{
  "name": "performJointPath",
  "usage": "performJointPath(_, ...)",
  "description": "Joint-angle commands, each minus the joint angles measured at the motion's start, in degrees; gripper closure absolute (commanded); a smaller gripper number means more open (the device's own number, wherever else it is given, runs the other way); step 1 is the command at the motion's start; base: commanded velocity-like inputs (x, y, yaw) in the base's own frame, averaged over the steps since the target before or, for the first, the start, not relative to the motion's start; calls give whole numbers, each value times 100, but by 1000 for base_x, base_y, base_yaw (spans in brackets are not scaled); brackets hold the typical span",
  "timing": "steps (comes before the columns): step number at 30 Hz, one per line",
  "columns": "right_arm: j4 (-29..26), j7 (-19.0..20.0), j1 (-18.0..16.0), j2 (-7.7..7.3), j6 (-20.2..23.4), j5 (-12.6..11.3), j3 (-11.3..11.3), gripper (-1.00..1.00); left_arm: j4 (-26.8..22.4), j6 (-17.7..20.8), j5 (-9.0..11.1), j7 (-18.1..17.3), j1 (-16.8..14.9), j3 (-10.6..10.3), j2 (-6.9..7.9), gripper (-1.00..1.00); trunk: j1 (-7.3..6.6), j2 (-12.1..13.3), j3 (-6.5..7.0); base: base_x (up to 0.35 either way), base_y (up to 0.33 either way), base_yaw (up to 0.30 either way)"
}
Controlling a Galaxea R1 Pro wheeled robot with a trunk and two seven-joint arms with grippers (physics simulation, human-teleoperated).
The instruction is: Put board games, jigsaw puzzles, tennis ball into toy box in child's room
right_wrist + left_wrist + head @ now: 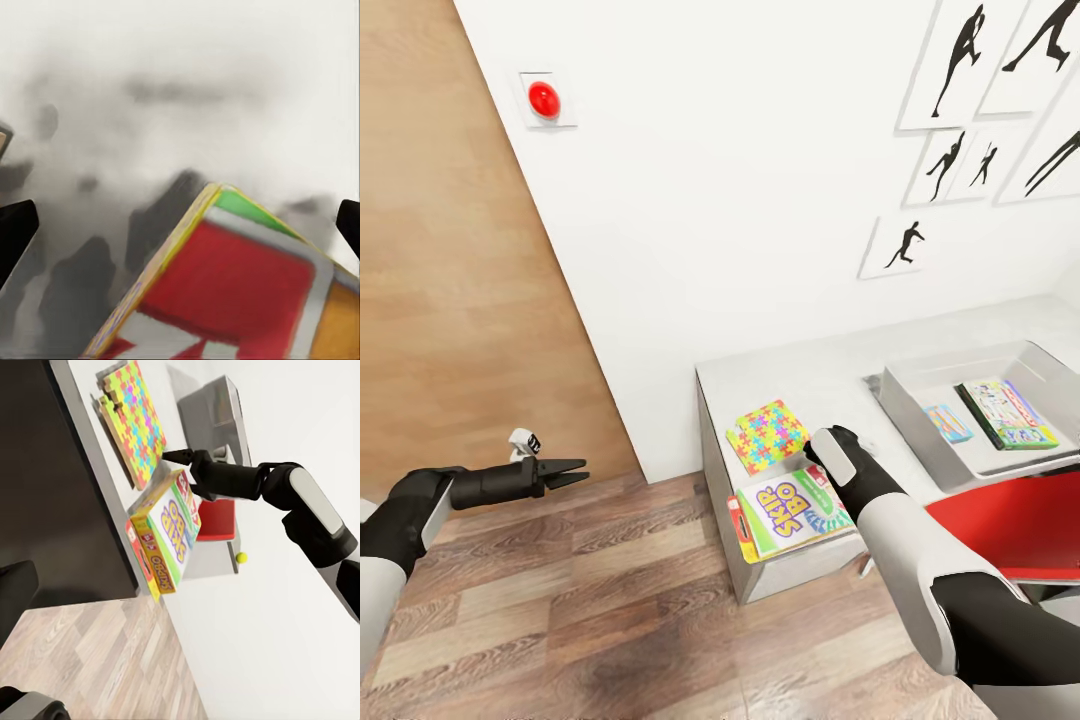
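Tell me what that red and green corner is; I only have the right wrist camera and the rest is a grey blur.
Observer: It's the yellow-green game box at the table's near corner; the right hand is at its far edge.
Operator: Anything beside it?
Observer: A jigsaw puzzle lies flat on the table, just behind the box.
Operator: And the toy box?
Observer: The grey tray sits further along, with a pale game box and a small blue one inside.
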Motion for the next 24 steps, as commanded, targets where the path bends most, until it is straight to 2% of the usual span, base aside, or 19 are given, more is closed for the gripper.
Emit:
performJointPath(1, -7, -40, -4, -5, 32, -34, 32, -100, -1, 61, -2, -22, -3, -2, 3, -100, 2, -10, -10, -112, 0, 0)
performJointPath(10, -7, -40, -4, -5, 32, -38, 32, -100, -1, 61, -2, -22, -3, -2, 3, -100, 2, -10, -10, -25, 1, 0)
performJointPath(24, -7, -40, -4, -2, 32, -38, 32, -100, -1, 61, -2, -22, -3, 0, 4, -100, 2, -10, -10, -25, 68, 0)
